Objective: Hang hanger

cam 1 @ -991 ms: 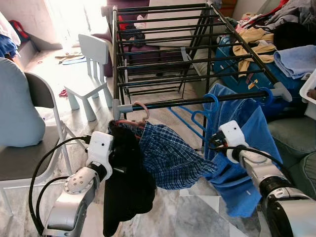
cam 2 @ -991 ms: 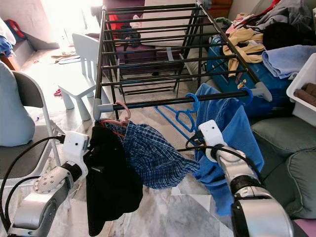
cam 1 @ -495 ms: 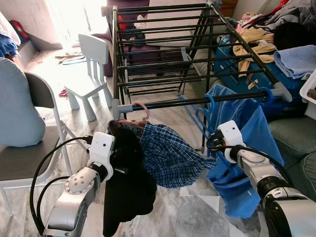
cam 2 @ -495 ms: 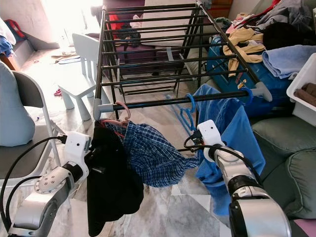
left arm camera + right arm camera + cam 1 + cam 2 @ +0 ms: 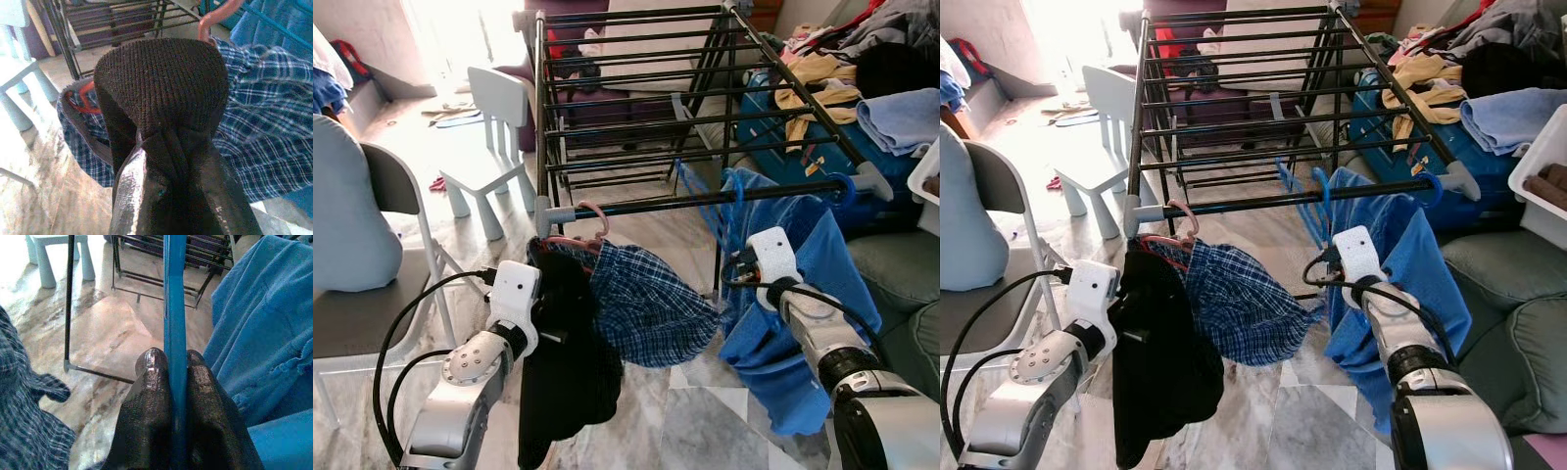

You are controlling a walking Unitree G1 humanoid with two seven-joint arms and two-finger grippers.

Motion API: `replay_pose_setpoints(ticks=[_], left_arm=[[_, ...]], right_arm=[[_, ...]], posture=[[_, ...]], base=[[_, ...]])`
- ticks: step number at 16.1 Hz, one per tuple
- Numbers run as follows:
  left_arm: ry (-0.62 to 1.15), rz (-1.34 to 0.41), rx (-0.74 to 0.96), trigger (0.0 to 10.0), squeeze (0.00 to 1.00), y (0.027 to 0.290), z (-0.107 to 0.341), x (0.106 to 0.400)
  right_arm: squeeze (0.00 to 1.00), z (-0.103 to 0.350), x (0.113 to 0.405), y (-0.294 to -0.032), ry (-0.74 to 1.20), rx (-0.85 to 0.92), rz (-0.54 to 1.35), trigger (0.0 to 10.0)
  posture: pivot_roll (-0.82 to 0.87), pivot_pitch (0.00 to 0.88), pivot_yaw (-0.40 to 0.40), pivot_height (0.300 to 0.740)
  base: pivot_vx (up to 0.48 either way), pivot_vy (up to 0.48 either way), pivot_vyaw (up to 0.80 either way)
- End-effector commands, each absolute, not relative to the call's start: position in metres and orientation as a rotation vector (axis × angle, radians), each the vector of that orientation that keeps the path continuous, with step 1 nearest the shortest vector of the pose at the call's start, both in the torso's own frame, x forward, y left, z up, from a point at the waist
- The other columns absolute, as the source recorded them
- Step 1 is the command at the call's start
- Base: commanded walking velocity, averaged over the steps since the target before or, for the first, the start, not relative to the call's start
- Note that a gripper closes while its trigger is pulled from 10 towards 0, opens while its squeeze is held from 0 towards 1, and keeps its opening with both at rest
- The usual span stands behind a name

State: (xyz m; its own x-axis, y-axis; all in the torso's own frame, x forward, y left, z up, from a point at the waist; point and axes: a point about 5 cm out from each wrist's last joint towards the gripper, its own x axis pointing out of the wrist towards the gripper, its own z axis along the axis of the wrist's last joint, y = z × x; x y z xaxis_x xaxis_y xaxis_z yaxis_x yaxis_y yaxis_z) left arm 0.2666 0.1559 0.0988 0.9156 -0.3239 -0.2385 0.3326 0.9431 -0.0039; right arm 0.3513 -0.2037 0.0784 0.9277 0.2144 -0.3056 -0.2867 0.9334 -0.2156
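— What is seen from the left eye view, and why is it held so?

— A blue hanger (image 5: 705, 211) is held up by the right tool (image 5: 741, 272) at the front rail of the drying rack (image 5: 636, 98), its hook at the rail, presumably so it can be hung there. A blue shirt (image 5: 803, 294) is already draped from that rail just beside it. The long axis of the hanger is seen running from the tool up and away toward the rack, tilted rather than level.

— And from the right eye view?

— The left tool (image 5: 1126, 328) is buried in a black garment (image 5: 1160, 362), which is kept bunched beside a plaid shirt (image 5: 1244, 308) on a pink hanger (image 5: 1180, 230) hooked over the same rail.

— The left wrist view?

— Black knitted cloth is seen clamped between the fingers (image 5: 132, 196), with plaid fabric behind it.

— The right wrist view?

— A straight blue bar of the hanger is pinched between the closed fingers (image 5: 146, 416), running straight ahead along them. The grip is judged firm enough for steering the hook.
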Motion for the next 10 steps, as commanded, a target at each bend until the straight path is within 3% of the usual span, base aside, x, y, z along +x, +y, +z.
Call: replay_pose_setpoints(ticks=[1,2,3,4,5,10], left_arm=[[0.180,-0.326,0.045,10.0,0.00,0.157,0.110,0.269],[0.175,-0.328,0.040,10.0,0.00,0.155,0.110,0.268],[0.170,-0.329,0.032,10.0,0.00,0.153,0.110,0.268],[0.165,-0.332,0.024,10.0,0.00,0.152,0.111,0.268],[0.164,-0.333,0.021,10.0,0.00,0.151,0.111,0.268],[0.147,-0.328,-0.010,10.0,0.00,0.147,0.113,0.275]], right_arm=[[0.00,0.098,0.359,-0.202,0.168,-0.248,0.238,0.0],[0.00,0.091,0.351,-0.203,0.139,-0.233,0.198,0.0],[0.00,0.086,0.343,-0.206,0.120,-0.211,0.170,2.6],[0.00,0.078,0.335,-0.207,0.129,-0.182,0.160,8.7],[0.00,0.075,0.330,-0.207,0.129,-0.168,0.152,10.0],[0.00,0.059,0.290,-0.211,0.129,-0.117,0.096,10.0]], posture=[[0.02,0.000,0.024,0.740],[0.02,0.000,0.022,0.740],[0.01,0.000,0.021,0.740],[0.00,0.000,0.026,0.740],[0.00,0.000,0.026,0.740],[-0.04,0.000,0.033,0.740]], base=[[0.000,0.000,0.00],[0.000,0.000,0.00],[0.000,0.000,0.00],[0.000,0.000,0.00],[0.000,0.000,0.00],[0.000,0.000,0.00]])
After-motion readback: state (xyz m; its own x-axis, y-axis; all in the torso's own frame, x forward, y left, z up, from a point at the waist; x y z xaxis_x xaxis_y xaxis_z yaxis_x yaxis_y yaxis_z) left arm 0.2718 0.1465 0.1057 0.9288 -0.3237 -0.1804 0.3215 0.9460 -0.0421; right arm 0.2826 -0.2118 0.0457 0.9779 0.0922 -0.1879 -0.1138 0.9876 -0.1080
